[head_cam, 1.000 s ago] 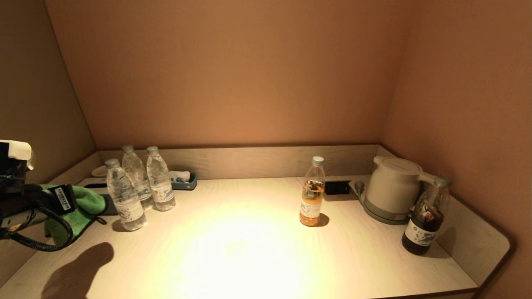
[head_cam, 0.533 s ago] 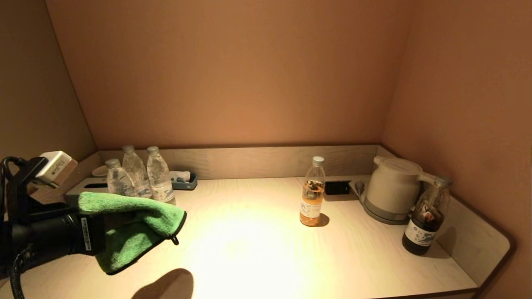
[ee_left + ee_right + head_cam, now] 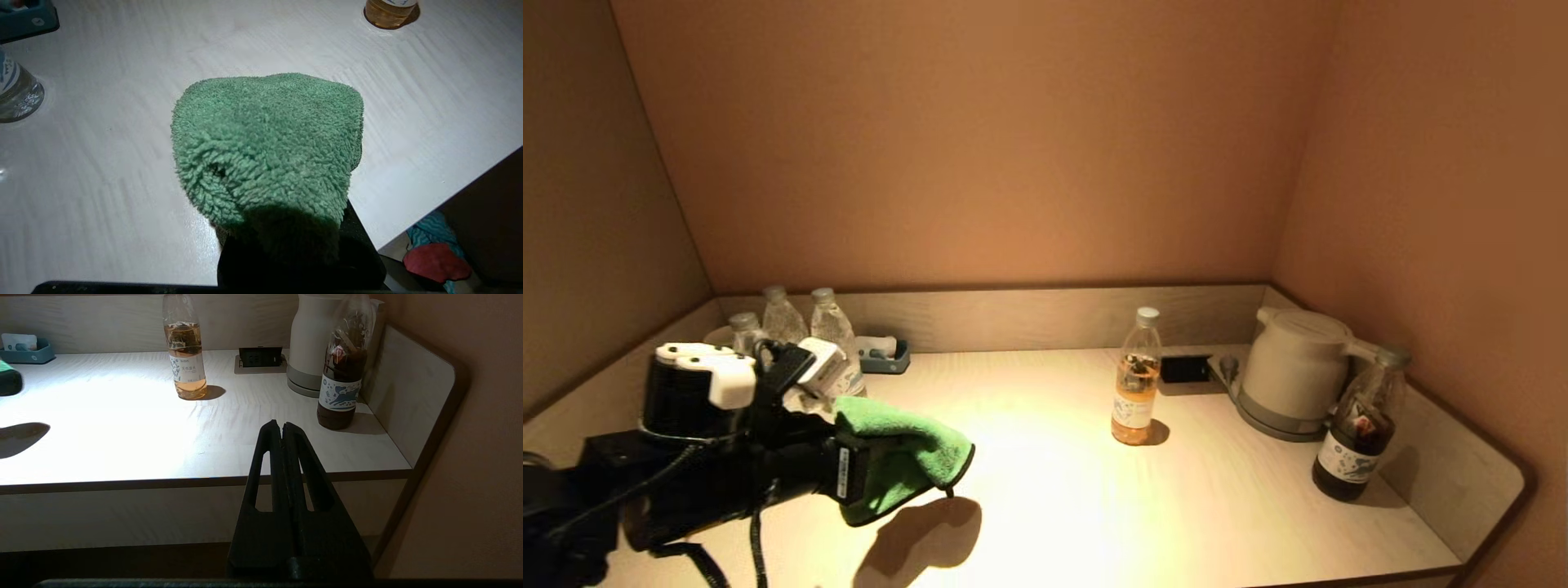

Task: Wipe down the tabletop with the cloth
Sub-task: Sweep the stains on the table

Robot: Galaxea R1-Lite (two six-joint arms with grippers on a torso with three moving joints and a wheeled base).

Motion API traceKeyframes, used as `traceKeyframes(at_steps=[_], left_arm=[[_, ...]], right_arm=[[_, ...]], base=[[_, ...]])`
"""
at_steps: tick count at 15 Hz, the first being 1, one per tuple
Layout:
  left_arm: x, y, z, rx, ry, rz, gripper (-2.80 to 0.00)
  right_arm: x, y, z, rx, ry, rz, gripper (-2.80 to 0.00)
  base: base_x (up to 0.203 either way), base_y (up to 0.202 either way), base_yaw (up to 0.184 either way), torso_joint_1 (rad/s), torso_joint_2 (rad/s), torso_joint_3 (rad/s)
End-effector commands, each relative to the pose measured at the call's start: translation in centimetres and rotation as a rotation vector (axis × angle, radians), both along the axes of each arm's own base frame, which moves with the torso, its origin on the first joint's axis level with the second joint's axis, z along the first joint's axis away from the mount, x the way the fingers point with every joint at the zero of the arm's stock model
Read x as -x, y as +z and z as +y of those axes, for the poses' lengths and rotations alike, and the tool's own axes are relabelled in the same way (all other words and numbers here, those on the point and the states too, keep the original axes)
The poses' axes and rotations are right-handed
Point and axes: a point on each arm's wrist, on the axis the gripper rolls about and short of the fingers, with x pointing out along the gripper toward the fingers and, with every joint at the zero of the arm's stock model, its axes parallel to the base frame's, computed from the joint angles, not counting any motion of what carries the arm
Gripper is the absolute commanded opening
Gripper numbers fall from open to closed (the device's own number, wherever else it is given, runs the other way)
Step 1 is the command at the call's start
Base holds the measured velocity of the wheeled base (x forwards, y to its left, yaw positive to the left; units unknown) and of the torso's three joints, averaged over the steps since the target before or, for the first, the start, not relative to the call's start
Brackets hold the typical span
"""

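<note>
The left gripper (image 3: 882, 469) holds the green cloth (image 3: 903, 461) wrapped over its fingers, above the tabletop (image 3: 1054, 498) on the left side. It should lower until the cloth lies flat, then sweep, avoiding the three water bottles (image 3: 833, 343). Two tea bottles (image 3: 1137, 377) and one kettle (image 3: 1294, 369) stand further right. The right gripper (image 3: 282, 428), its fingers pressed together, waits before the table edge

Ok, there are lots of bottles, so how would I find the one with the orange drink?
Start at the big white electric kettle in the far right corner of the pale wooden tabletop. Look toward the middle from it, past the small black socket panel, to a clear plastic bottle with orange drink standing alone. The dark brown bottle beside the kettle is nearly black, and the three bottles at far left hold clear water.
</note>
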Motion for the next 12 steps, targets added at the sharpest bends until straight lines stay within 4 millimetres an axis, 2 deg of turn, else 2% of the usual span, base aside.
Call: traceKeyframes(at_steps=[1,4,8,12], left_arm=[[-2.5,-4.7,-1.8,-0.022,-0.019,0.037,-2.80],[-2.6,-5.7,-3.4,-0.033,-0.058,0.035,-2.80],[-2.2,-5.6,-4.4,-0.035,-0.085,0.032,-2.80],[-1.9,-8.4,-5.3,-0.123,-0.033,0.082,-2.80]], right_arm=[[0.0,0.0,0.0,0.000,0.001,0.001,-2.80],[0.0,0.0,0.0,-0.001,0.001,0.001,-2.80],[0.0,0.0,0.0,0.000,0.001,0.001,-2.80],[0.0,0.0,0.0,-0.001,0.001,0.001,-2.80]], base=[[0.000,0.000,0.000,0.000,0.00,0.000],[0.000,0.000,0.000,0.000,0.00,0.000],[0.000,0.000,0.000,0.000,0.00,0.000],[0.000,0.000,0.000,0.000,0.00,0.000]])
